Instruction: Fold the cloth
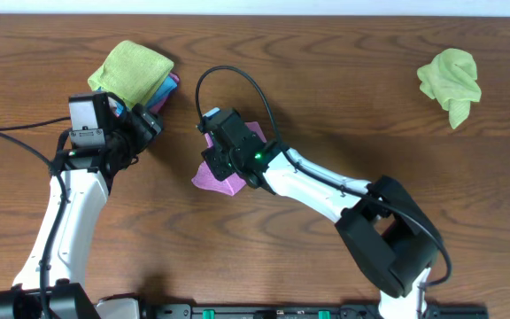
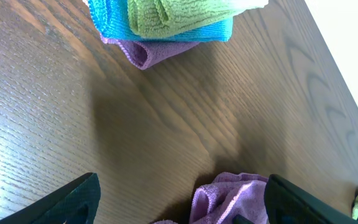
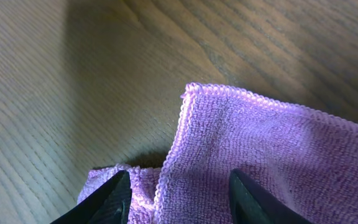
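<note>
Fold apparently under way: the right end effector [image 3: 178, 182], open and empty, hovers over the purple cloth [image 3: 278, 149] near the centre of the worktop [image 3: 55, 93]. Next it should pinch the hemmed edge.

No readable text, label or number shows in any view.

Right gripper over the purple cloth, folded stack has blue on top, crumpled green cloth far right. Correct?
No: a green cloth tops the stack, blue cloth beneath, per the left wrist view. The right gripper over the purple cloth and crumpled green cloth far right hold.
</note>
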Robot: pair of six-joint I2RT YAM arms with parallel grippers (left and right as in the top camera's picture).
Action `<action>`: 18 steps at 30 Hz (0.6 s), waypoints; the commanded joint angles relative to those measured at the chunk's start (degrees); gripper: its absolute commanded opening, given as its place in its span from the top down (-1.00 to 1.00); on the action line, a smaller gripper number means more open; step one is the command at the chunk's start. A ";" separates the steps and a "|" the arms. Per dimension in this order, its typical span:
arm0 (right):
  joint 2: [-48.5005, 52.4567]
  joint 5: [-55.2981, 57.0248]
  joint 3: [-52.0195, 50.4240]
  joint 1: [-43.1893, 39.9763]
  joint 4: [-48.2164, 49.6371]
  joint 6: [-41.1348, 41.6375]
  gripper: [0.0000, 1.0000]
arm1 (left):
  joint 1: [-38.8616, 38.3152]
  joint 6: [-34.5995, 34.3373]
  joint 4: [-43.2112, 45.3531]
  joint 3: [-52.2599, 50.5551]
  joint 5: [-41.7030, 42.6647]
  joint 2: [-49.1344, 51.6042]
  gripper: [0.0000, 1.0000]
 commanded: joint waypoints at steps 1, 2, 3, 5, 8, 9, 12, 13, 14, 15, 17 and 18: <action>2.25 0.66 1.11 0.35 0.17 0.44 -0.01 | 0.17 0.22 -0.20 0.68 0.35 -1.14 -0.72; 2.91 0.66 1.11 0.35 0.28 0.46 0.01 | 0.17 0.22 -0.20 0.68 0.35 -1.14 -0.72; 3.02 0.66 1.11 0.35 0.31 0.46 0.03 | 0.17 0.22 -0.22 0.68 0.35 -1.14 -0.72; 3.17 1.11 1.14 0.35 0.61 0.46 0.19 | 0.17 0.22 -0.22 0.68 0.35 -1.16 -0.72; 2.93 1.29 2.47 0.35 0.94 0.44 0.81 | 0.17 0.24 -0.22 0.68 0.35 -1.14 -0.72; 2.71 1.29 3.13 0.35 0.76 0.42 0.94 | 0.17 0.24 -0.22 0.68 0.35 -1.14 -0.72; 2.10 2.69 6.25 0.48 -1.05 0.39 0.98 | 0.17 0.24 -0.20 0.68 0.33 -1.14 -0.72; 1.81 3.37 7.56 0.55 -2.21 0.37 0.97 | 0.17 0.24 -0.20 0.68 0.33 -1.14 -0.72; 1.57 4.09 8.57 0.52 -3.34 0.37 0.97 | 0.17 0.24 -0.20 0.68 0.33 -1.14 -0.72; 1.20 5.22 9.66 0.52 -4.83 0.37 0.98 | 0.17 0.24 -0.20 0.68 0.35 -1.14 -0.73; 0.57 7.45 11.45 0.52 -8.02 0.37 0.97 | 0.17 0.22 -0.20 0.68 0.35 -1.14 -0.73; 0.31 8.48 12.13 0.52 -9.66 0.39 0.97 | 0.17 0.22 -0.20 0.68 0.35 -1.14 -0.73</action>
